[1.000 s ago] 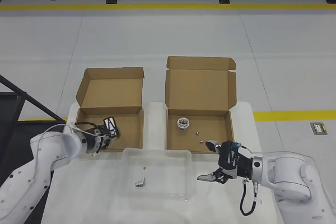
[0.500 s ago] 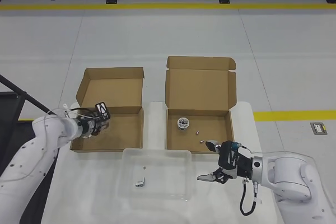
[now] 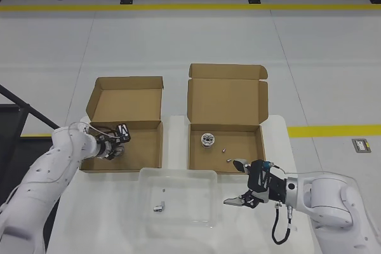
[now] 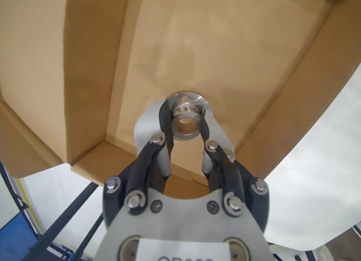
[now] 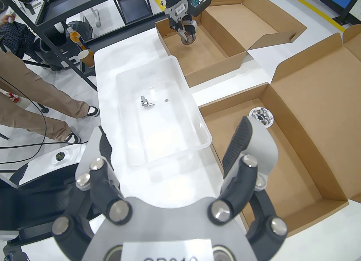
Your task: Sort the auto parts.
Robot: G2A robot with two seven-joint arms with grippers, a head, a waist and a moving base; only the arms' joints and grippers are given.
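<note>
My left gripper (image 4: 184, 115) is shut on a silver flanged bushing (image 4: 184, 126), held well above the floor of the left cardboard box (image 4: 214, 48). From above, that gripper (image 3: 113, 152) sits over the box's left end (image 3: 146, 145). My right gripper (image 3: 235, 183) stands open with nothing in it, beside the clear tray (image 3: 178, 173) and in front of the right cardboard box (image 3: 241, 141). A small metal bracket (image 3: 158, 206) lies in the tray. A round silver part (image 3: 207, 140) and a small screw (image 3: 223, 150) lie in the right box.
Both boxes have their lids folded open at the back (image 3: 227, 95). A black rack (image 5: 84, 2) and a person's legs (image 5: 42, 104) are beside the table's left end. White tabletop (image 3: 108, 209) shows left of the tray.
My left arm has swung its gripper, with the bushing, a short way over the left box and lowered it a little. The right arm has not moved.
</note>
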